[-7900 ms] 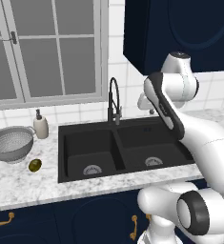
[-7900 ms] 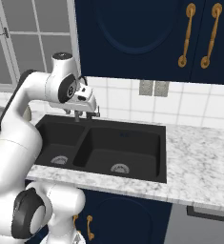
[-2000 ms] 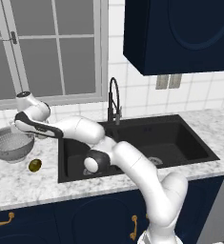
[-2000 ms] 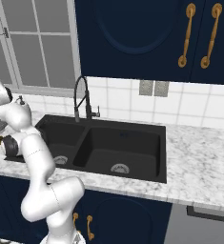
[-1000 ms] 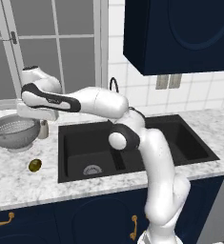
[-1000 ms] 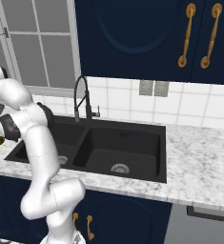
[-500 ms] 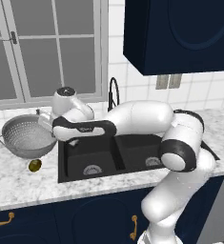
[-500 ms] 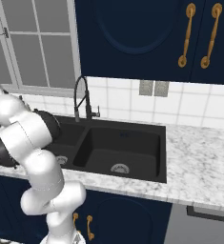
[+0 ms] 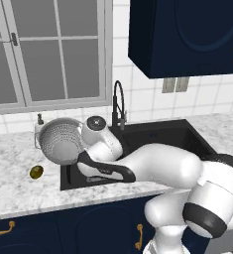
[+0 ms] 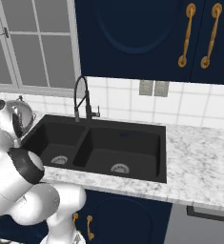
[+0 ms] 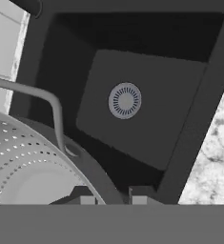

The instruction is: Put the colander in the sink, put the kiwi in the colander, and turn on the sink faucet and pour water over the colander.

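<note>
white-grey marble counter runs along the lower left of the left base view, with the black sink at centre and the sink faucet behind it. at centre left the colander hangs tilted above the sink's left edge, the gripper clenched on its rim. the kiwi lies on the counter at left, below the colander.
</note>
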